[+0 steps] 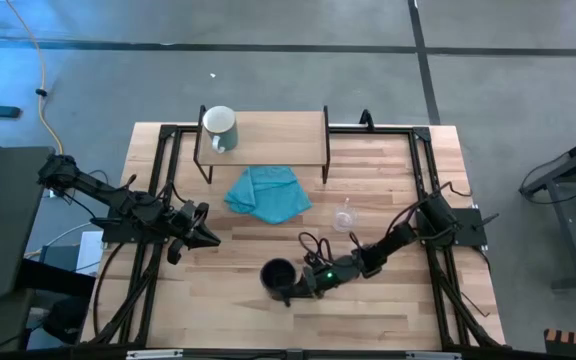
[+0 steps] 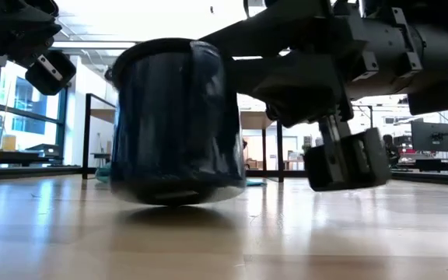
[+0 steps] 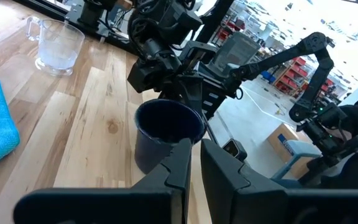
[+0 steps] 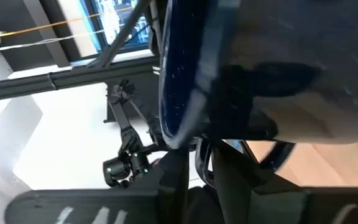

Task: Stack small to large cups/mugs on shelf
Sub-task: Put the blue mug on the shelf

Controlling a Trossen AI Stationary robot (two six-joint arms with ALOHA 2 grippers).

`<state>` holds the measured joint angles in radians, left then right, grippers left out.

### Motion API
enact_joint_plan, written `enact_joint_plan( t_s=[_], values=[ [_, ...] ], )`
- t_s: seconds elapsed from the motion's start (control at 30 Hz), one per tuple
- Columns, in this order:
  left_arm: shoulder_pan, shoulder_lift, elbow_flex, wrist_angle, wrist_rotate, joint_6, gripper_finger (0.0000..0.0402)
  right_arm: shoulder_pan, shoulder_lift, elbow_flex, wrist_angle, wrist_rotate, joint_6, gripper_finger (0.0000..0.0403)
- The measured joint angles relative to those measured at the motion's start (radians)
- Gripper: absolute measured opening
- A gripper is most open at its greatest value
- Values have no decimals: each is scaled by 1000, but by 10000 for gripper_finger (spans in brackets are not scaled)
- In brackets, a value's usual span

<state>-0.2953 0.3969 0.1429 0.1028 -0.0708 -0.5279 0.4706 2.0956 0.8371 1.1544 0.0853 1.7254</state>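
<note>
High view: the right gripper (image 1: 293, 290) meets the glossy black ceramic handled mug (image 1: 278, 275) near the wooden table's (image 1: 388, 310) front edge, the idle left gripper (image 1: 206, 236), fingers together, toward the left edge. Low view: the mug is held slightly tilted just above the tabletop. Right wrist view: narrow fingers pinch its rim, apparently loosening; rigid, heavy and slick, it probably grips best at wall or handle.
</note>
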Motion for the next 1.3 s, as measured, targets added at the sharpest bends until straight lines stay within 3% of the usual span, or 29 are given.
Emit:
enact_joint_plan(
  t_s=[0.47,0.87,1.3],
  values=[
    [0,0,0,0,0,4,26,15,-1,0,-5,0,3,63],
    [0,0,0,0,0,4,26,21,-1,0,-5,-3,6,135],
    [0,0,0,0,0,11,26,48,-1,0,-35,-3,29,143]
  ],
)
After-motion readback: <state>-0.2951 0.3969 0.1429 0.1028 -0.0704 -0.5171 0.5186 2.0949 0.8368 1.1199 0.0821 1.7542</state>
